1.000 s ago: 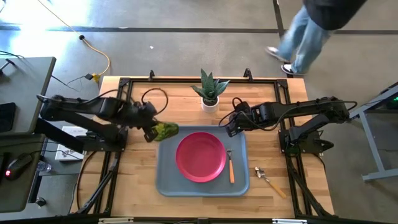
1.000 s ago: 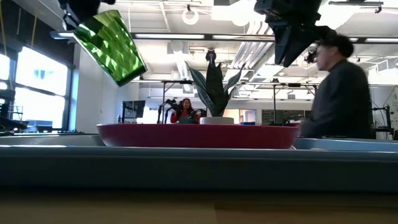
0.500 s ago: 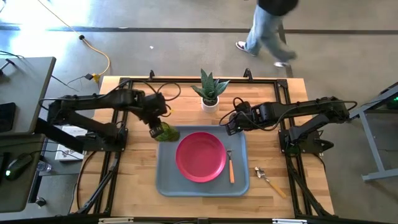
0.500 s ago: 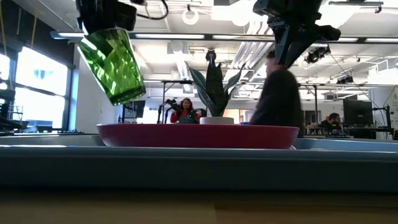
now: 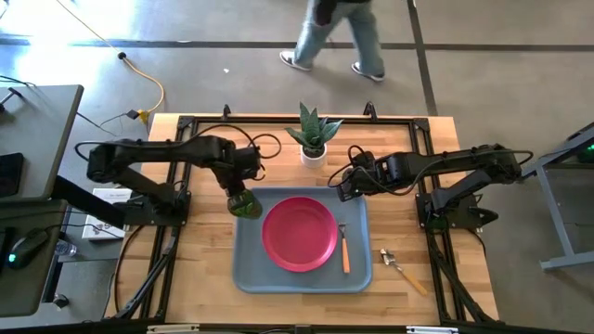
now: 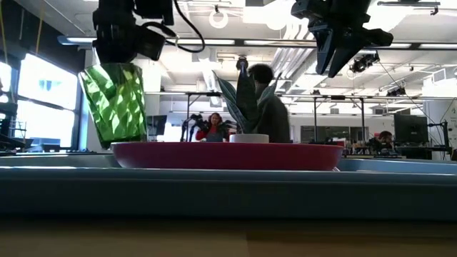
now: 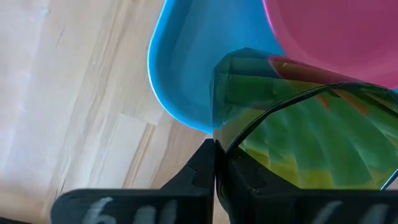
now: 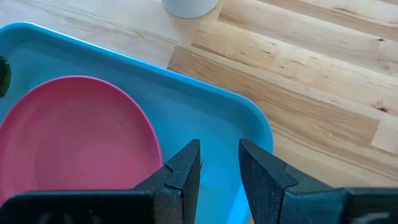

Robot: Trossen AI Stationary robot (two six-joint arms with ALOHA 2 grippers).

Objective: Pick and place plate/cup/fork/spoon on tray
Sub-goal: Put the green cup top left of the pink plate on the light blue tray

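Item: green cup [image 5: 245, 205], clamped by its rim in my left gripper [image 5: 238, 195], whose fingers are pinched nearly together on the wall. A second ago it hung tilted off the tray's far-left edge; I have since swung it upright and brought it down over the tray's far-left corner, just beside the plate [image 5: 299, 232]. In the low view its base sits about level with the plate rim, so I judge it at or almost at the tray floor, though I cannot tell whether it touches. Item: tray [image 5: 249, 269], grey-blue, carrying the pink-red plate at centre and the fork [image 5: 344, 249] along the plate's right side. Item: spoon [image 5: 403, 269], lying on the bare wood to the right of the tray, not yet placed. Item: right gripper [image 5: 342, 186], hovering over the tray's far-right corner, jaws part-open and holding nothing, unmoved over the last second. Standing: plate and fork done, cup a release away, spoon remaining. A white potted plant [image 5: 314, 135] stands beyond the tray; a person walks past behind the table.
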